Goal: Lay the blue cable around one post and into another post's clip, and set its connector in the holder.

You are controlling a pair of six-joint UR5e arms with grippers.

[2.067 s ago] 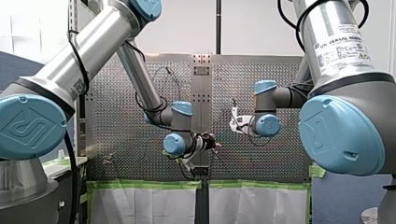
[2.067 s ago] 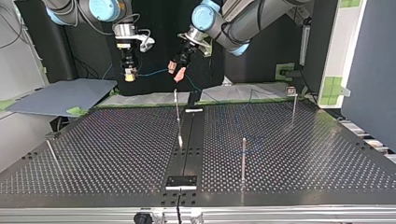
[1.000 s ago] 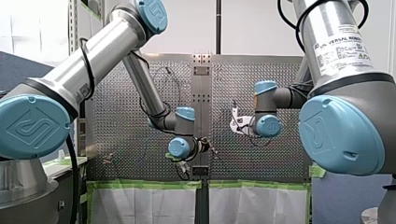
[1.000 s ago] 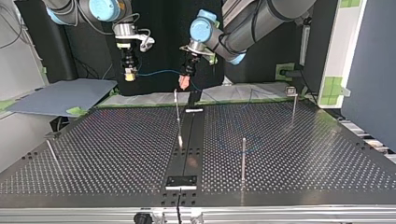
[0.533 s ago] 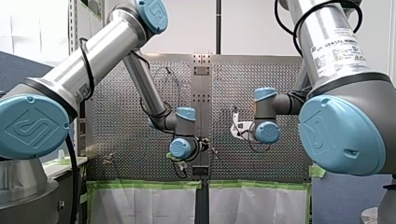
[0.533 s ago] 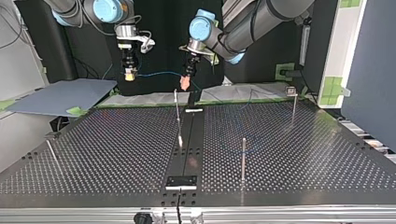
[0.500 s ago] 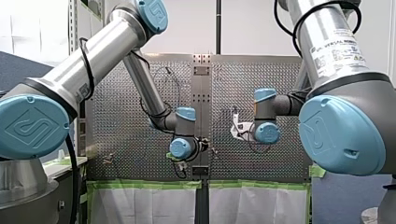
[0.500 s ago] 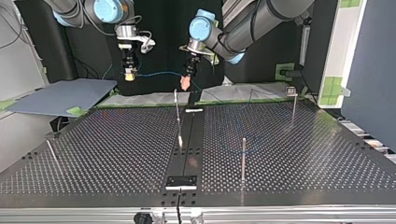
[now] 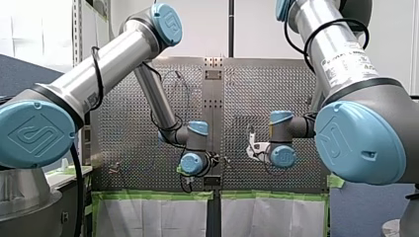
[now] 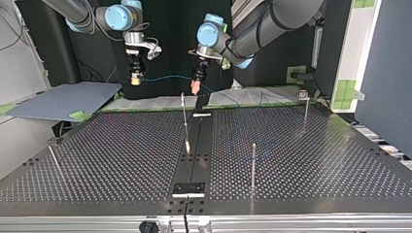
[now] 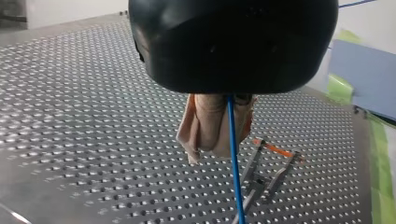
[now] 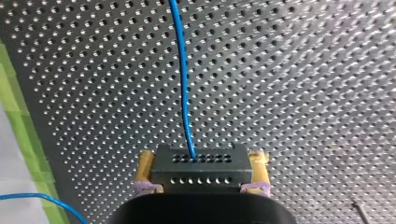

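At the top view's near edge, a black block (image 10: 189, 188) sits on the centre strip of the perforated table (image 10: 97, 160). Just beyond it, an upright post (image 10: 253, 165) stands at the view's right of the strip. A thinner leaning post (image 10: 54, 159) stands well apart at the left. Further back, a middle post (image 10: 184, 119) rises beside the strip, and a clip-topped post (image 10: 304, 109) stands at the far right.

Farthest from the camera, both grippers hang above the table.
- My left gripper (image 10: 196, 87) has its beige pads (image 11: 201, 126) pressed together on the blue cable (image 10: 165, 77).
- My right gripper (image 10: 136, 79) clamps the black connector (image 12: 200, 165) between yellow pads (image 12: 144, 161).

The cable spans the gap between the two grippers, clear of every post.
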